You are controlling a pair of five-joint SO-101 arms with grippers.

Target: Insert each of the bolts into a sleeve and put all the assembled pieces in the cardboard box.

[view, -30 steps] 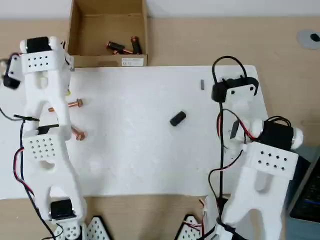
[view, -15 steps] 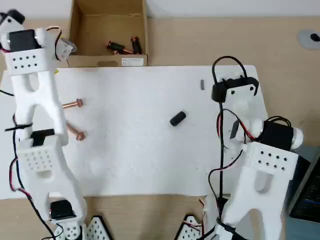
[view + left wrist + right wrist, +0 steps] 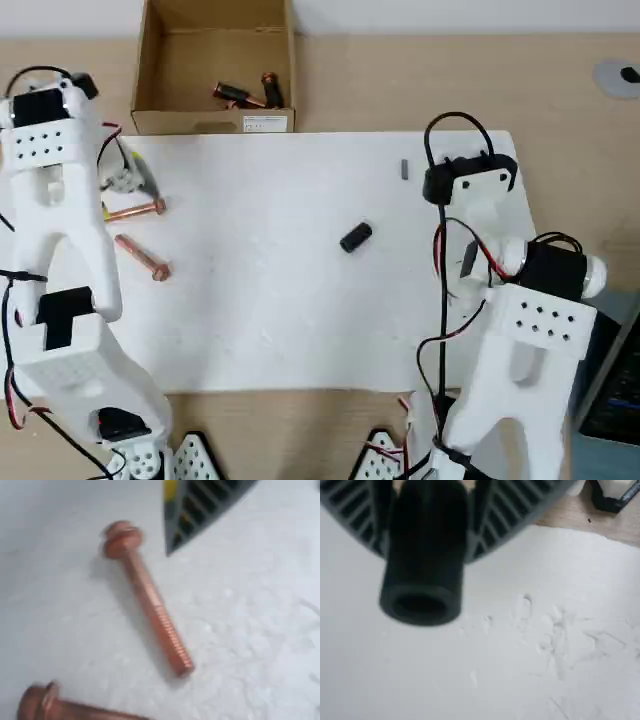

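Though touching nothing yet, hovers with the left gripper [image 3: 125,182] close by the first bolt [image 3: 135,211], one of two copper bolts lying loose at the left side of the white mat [image 3: 270,320]. Shows in the left wrist view one fingertip [image 3: 200,510] near the head of this bolt, with only bare mat at its inner face. Therefore judged as spread, with nothing pinched. Has the second bolt [image 3: 142,258] near the first, at an angle to it and not touching.

Pinches a black sleeve [image 3: 422,575] in the right gripper [image 3: 427,500], pressed from both sides, with the open bore free beyond the fingertips, low over the mat at the right side. Leaves another sleeve [image 3: 355,237] loose around the middle of the mat, well apart from both bolts. Counts some assembled pieces [image 3: 245,95] inside the cardboard box [image 3: 200,122] beyond the far edge of the mat; cannot tell the exact number.

Seems to be the start of a new pairing: taking a bolt to meet the held sleeve. Calls next for lowering the left gripper over the shank of the first bolt and closing near the head so as to leave the threaded end free. Then calls for lifting and aligning this end with the bore — probably a narrow target. Needs care also not to push the round shank sideways, since likely to roll, and not to disturb the second bolt.
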